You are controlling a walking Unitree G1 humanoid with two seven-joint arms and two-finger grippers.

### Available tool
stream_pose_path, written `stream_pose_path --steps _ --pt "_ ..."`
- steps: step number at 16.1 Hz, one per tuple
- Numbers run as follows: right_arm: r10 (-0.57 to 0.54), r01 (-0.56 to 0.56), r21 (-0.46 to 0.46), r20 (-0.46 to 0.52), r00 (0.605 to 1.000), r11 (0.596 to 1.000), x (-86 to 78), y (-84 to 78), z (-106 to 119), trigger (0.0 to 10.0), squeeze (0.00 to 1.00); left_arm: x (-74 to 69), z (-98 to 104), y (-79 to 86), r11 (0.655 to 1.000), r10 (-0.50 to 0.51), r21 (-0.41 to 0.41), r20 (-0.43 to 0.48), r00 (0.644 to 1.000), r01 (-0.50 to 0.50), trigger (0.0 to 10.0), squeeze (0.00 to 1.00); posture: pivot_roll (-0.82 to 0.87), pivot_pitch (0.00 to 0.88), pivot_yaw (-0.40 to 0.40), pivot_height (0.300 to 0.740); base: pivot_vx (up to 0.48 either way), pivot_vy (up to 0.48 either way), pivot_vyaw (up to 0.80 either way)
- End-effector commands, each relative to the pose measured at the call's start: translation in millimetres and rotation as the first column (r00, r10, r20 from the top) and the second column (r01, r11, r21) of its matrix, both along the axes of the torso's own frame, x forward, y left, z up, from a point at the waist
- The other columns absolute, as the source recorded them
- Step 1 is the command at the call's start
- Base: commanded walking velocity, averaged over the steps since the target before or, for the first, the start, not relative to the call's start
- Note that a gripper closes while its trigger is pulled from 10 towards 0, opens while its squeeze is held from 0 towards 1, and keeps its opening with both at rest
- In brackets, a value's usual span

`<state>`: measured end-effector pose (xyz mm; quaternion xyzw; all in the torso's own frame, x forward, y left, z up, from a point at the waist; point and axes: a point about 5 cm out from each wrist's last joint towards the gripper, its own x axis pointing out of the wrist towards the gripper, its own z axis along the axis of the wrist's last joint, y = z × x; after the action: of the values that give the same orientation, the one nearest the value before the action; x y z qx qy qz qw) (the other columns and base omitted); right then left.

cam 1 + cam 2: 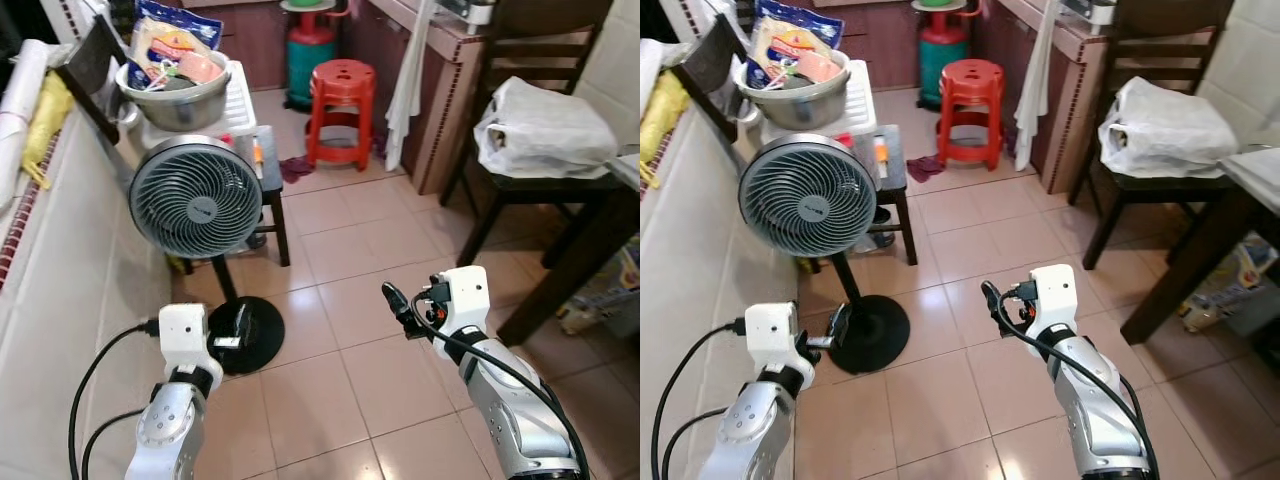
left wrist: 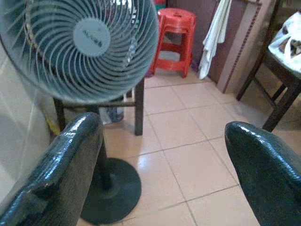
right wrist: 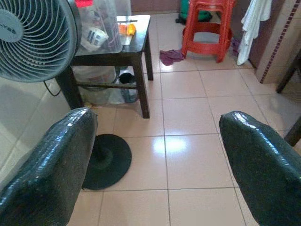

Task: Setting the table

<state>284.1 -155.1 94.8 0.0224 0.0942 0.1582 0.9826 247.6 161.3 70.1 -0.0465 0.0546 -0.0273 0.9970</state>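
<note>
The dark dining table (image 1: 1252, 168) stands at the far right, and only its corner and one leg (image 1: 570, 262) are in view. Both arms are held out over the tiled floor. My left gripper (image 1: 238, 326) is open with nothing in it, well above the floor and short of the fan's round base (image 1: 248, 338). In the left wrist view its fingers (image 2: 70, 155) spread wide toward the fan. My right gripper (image 1: 396, 300) is open too, over bare tiles left of the table leg. The right wrist view shows its fingers (image 3: 263, 160) wide apart.
A grey standing fan (image 1: 195, 197) rises close on the left, before a low dark side table (image 1: 271, 182) and a metal bowl (image 1: 180, 98) of packets. A red stool (image 1: 340, 110) and green gas cylinder (image 1: 310, 55) stand behind. A chair (image 1: 520, 192) holds a white plastic bag (image 1: 545, 130).
</note>
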Motion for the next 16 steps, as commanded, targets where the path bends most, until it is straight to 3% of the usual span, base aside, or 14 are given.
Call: stream_pose_path --steps 1,7,16 --pt "0.009 -0.009 0.004 -0.003 1.000 1.000 0.7 1.6 0.1 10.0 0.00 -1.2 -1.0 3.7 1.000 0.013 0.000 0.000 1.000 -0.013 10.0 0.00 -0.07 0.053 0.037 0.740 0.000 0.000 -0.69" --pt "0.021 -0.021 0.000 0.005 1.000 1.000 1.1 4.1 0.5 10.0 0.00 -2.2 -0.6 7.9 0.999 0.009 0.042 0.018 1.000 -0.009 10.0 0.00 -0.06 0.051 0.035 0.740 0.000 0.000 -0.70" --pt "0.027 -0.027 0.000 0.006 1.000 1.000 -1.3 4.8 -0.1 10.0 0.00 -5.3 -1.6 3.3 0.999 -0.030 0.022 0.023 0.999 0.029 10.0 0.00 -0.07 0.059 0.037 0.740 0.058 0.000 -0.70"
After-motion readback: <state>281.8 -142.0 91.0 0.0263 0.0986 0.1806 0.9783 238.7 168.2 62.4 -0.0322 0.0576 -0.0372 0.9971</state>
